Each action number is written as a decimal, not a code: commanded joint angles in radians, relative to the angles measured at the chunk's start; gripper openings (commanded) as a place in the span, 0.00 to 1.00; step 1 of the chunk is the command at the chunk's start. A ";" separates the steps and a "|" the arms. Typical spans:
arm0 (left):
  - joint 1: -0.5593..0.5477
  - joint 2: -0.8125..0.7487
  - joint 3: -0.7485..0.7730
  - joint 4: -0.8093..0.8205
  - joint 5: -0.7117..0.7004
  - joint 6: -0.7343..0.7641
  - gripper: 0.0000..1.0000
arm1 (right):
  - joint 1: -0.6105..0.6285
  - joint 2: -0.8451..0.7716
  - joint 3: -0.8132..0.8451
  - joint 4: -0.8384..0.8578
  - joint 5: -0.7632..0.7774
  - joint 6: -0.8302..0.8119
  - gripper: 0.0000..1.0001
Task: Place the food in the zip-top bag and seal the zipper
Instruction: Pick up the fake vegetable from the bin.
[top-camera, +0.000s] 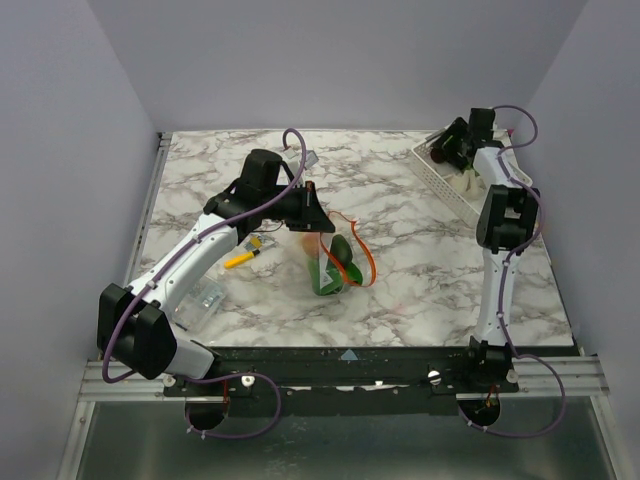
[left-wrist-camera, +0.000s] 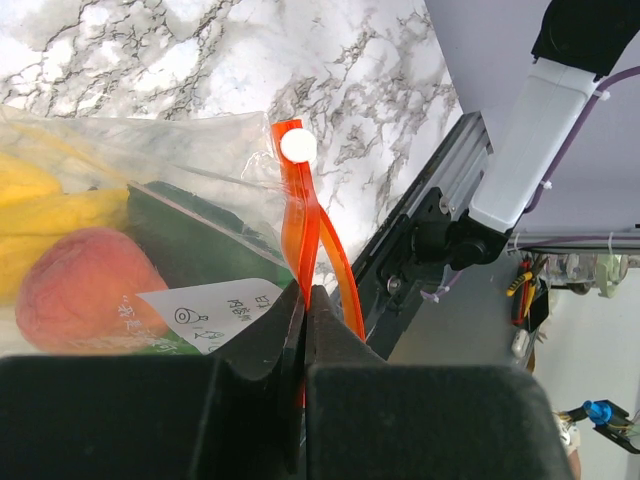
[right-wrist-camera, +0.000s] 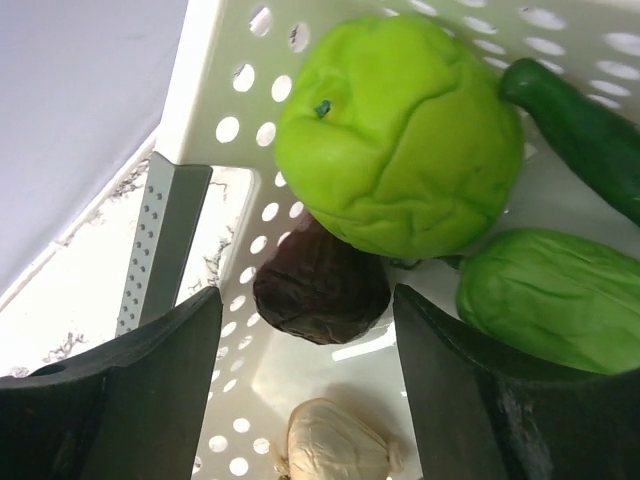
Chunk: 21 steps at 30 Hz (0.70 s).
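My left gripper (top-camera: 312, 218) is shut on the red-orange zipper strip (left-wrist-camera: 300, 215) of the clear zip-top bag (top-camera: 335, 262), which hangs from it mid-table. In the left wrist view the bag (left-wrist-camera: 150, 190) holds a yellow piece (left-wrist-camera: 45, 205), an orange fruit (left-wrist-camera: 80, 290) and dark green food (left-wrist-camera: 205, 240). My right gripper (right-wrist-camera: 305, 345) is open inside the white slotted basket (top-camera: 440, 178) at the back right. Its fingers straddle a dark purple piece (right-wrist-camera: 320, 285) and a white garlic (right-wrist-camera: 335, 445). A bright green apple (right-wrist-camera: 400, 135) and two green vegetables (right-wrist-camera: 550, 300) lie beyond.
A yellow-orange marker pen (top-camera: 243, 257) lies on the marble table (top-camera: 420, 280) beside the left arm. A small flat clear packet (top-camera: 205, 297) lies near the left arm's base. The zipper's white slider (left-wrist-camera: 296, 146) sits at the strip's end.
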<state>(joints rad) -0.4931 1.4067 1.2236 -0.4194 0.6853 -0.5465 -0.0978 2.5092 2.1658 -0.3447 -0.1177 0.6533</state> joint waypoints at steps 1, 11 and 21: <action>-0.003 -0.008 0.016 0.039 0.034 -0.003 0.00 | -0.001 0.049 0.032 0.036 -0.068 0.021 0.72; -0.004 -0.007 0.013 0.042 0.038 -0.006 0.00 | -0.003 0.039 0.032 0.007 -0.026 0.018 0.40; -0.004 -0.009 0.013 0.040 0.033 -0.003 0.00 | -0.002 -0.075 -0.019 -0.028 0.010 -0.013 0.09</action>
<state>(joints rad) -0.4931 1.4067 1.2236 -0.4126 0.6895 -0.5476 -0.0975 2.5263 2.1731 -0.3477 -0.1467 0.6678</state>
